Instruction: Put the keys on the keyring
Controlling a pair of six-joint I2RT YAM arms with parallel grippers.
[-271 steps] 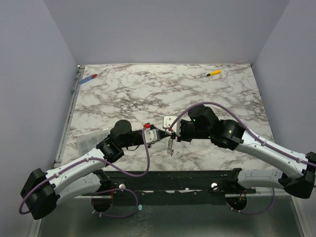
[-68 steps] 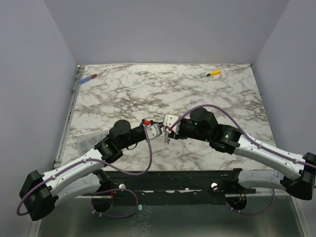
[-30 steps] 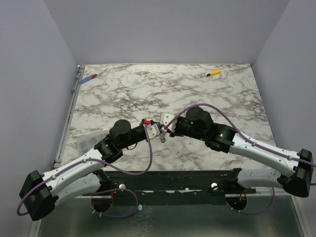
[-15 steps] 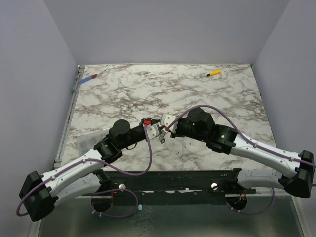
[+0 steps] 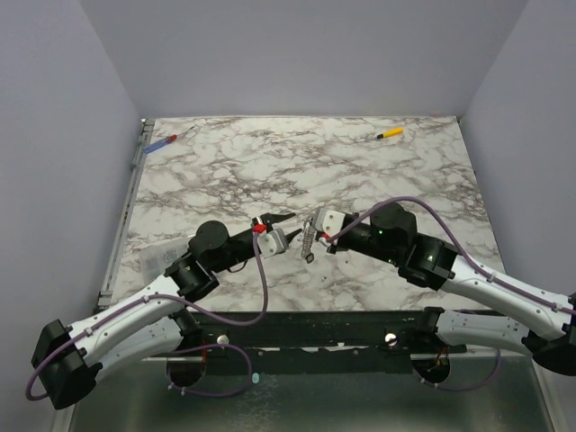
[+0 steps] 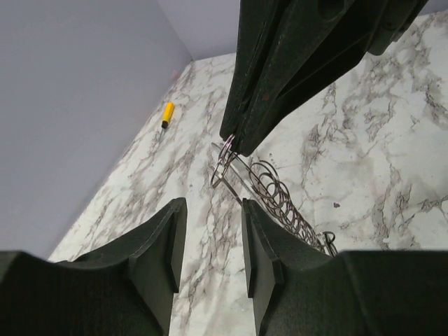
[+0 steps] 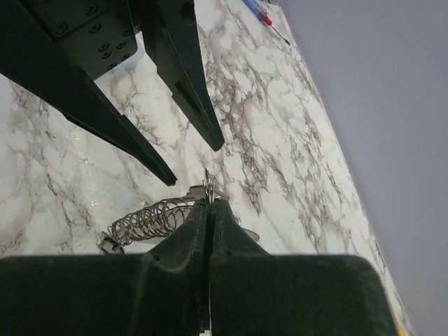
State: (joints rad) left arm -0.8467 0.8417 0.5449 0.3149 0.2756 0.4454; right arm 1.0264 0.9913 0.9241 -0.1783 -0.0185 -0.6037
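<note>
My right gripper (image 5: 317, 230) is shut on the keyring (image 7: 208, 187), a tiny thin loop that sticks up from its pinched tips (image 7: 211, 203). Below the keyring hang the keys (image 5: 309, 243), a pale cluster held well above the marble. In the wrist views the cluster shows as a string of thin metal loops with flat pieces (image 6: 273, 196) (image 7: 150, 217). My left gripper (image 5: 290, 225) stands open just left of the cluster, touching nothing. Nothing is between its fingers (image 6: 213, 204). In the left wrist view the right gripper (image 6: 234, 143) comes down from above, holding the keyring (image 6: 227, 145).
A yellow-handled tool (image 5: 390, 133) lies near the far right edge of the marble table (image 5: 405, 180). A blue-and-red tool (image 5: 166, 141) lies at the far left corner. A clear plastic piece (image 5: 166, 256) sits at the near left, beside the left arm.
My left gripper has opened and drawn back to the left. My right gripper has shut on the keyring and moved up, and the cluster now hangs from it alone.
</note>
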